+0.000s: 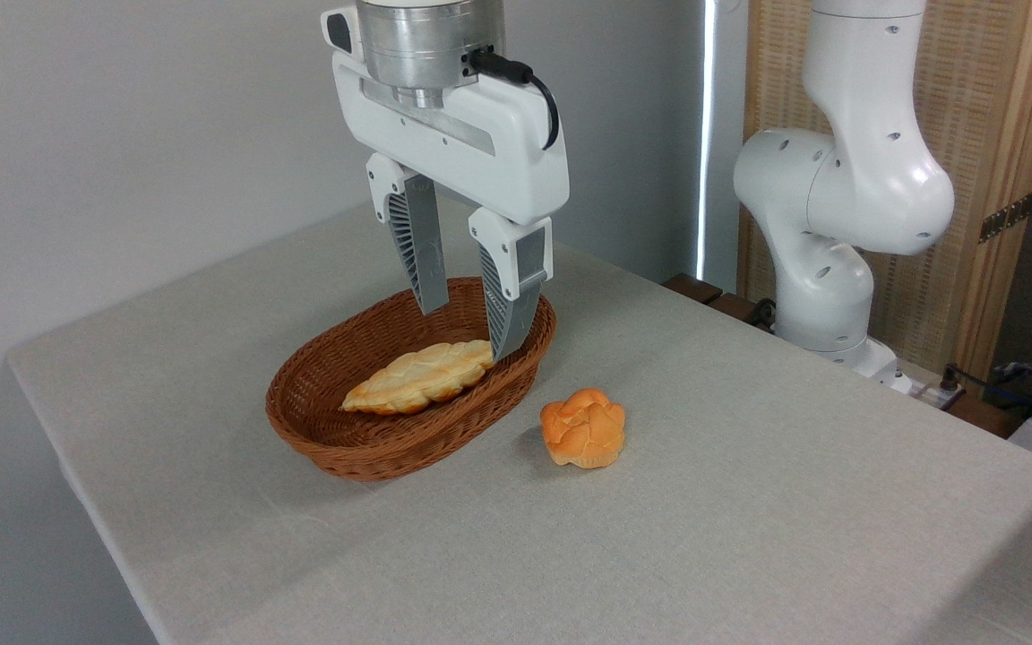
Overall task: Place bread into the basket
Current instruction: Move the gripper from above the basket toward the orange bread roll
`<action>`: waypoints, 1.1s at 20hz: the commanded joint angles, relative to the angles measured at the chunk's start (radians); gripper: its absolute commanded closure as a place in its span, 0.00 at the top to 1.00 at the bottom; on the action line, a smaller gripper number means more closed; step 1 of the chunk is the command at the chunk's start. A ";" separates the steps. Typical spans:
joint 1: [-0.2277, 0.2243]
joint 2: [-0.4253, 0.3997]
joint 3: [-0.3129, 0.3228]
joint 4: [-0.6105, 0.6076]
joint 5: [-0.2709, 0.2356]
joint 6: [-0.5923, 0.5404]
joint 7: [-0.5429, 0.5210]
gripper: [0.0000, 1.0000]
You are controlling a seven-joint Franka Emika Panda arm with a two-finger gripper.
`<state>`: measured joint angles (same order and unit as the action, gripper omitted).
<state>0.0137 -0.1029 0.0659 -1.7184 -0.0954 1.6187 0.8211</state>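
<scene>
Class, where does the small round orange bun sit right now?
The bun sits on the table, just right of the wicker basket, outside it.

A: Free room as I see it: the bun (582, 427) sits alone on the table (749, 502), open cloth to its near, right and far sides.

B: And left?

A: The basket (364, 448) wall stands just beside it. My gripper (467, 327), jaws apart, hangs over the basket's far end; the braided loaf (417, 376) fills the floor.

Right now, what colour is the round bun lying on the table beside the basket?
Deep orange-golden, with a lumpy segmented top; the bun shows clearly in the fixed camera view.
</scene>
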 commanded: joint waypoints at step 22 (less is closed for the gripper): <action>-0.054 -0.115 -0.011 -0.202 -0.003 0.037 0.157 1.00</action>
<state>-0.0247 -0.1543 0.0484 -1.8344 -0.0955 1.6458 0.8971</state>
